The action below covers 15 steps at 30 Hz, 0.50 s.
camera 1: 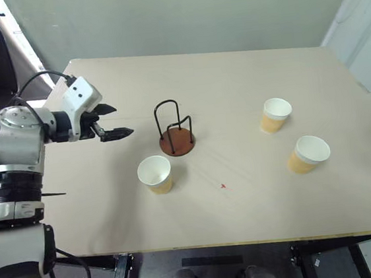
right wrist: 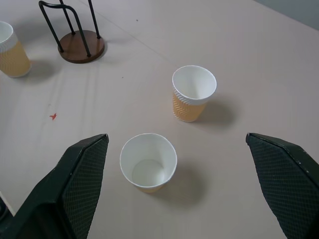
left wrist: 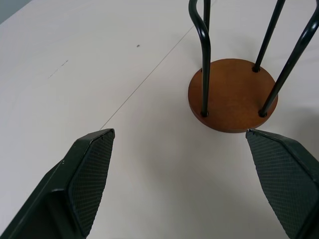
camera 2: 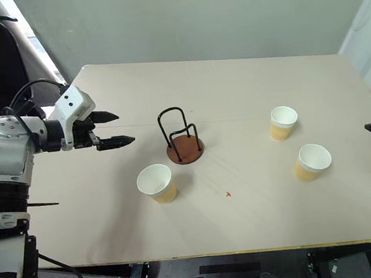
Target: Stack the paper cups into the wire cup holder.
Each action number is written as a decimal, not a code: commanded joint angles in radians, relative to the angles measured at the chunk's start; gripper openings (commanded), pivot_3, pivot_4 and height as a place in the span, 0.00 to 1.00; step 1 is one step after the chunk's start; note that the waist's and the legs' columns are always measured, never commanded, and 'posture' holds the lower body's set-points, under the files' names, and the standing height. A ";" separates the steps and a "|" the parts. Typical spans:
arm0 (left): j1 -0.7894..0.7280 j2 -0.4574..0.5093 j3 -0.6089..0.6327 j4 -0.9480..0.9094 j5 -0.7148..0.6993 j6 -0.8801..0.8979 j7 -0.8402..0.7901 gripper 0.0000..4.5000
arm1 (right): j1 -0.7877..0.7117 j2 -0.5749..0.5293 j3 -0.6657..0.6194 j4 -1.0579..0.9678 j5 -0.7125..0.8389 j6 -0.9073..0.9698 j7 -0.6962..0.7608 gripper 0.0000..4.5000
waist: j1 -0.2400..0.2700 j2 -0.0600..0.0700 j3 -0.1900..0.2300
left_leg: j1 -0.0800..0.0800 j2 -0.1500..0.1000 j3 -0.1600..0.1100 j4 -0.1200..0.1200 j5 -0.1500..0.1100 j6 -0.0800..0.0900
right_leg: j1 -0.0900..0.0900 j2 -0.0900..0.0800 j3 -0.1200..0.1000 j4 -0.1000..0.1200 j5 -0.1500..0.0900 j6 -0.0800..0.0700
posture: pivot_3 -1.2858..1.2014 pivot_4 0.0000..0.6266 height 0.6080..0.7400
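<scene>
Table [camera 1: 259, 211] looked matt, pale wood-like laminate, smooth. Paper cups [camera 1: 155, 174] had ribbed tan sides w/ smooth white insides. Wire cup holder [camera 1: 176, 142]: satin reddish-brown disc, glossy black metal hoops. Left gripper [camera 1: 112, 122] pads [left wrist: 89, 174] were matt black, cross-hatched.

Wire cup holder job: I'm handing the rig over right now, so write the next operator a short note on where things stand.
Left claw: open, empty, above the table, left of the wire cup holder.
Right claw: open, empty, at the table's right edge.
Cups: all upright on the table; one in front-left of the holder, two on the right.
Done: nothing; the holder is empty.
Left: stack all three cups.
</scene>
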 commanded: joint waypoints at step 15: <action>-0.093 -0.132 -0.029 0.056 0.013 -0.041 0.014 1.00 | 0.120 -0.003 -0.200 -0.096 -0.033 0.068 0.011 1.00 | 0.006 0.000 0.000 | 0.000 -0.001 0.000 0.001 0.000 0.001 | 0.001 -0.001 0.000 0.000 0.000 0.000 | 0.52 0.24 1.00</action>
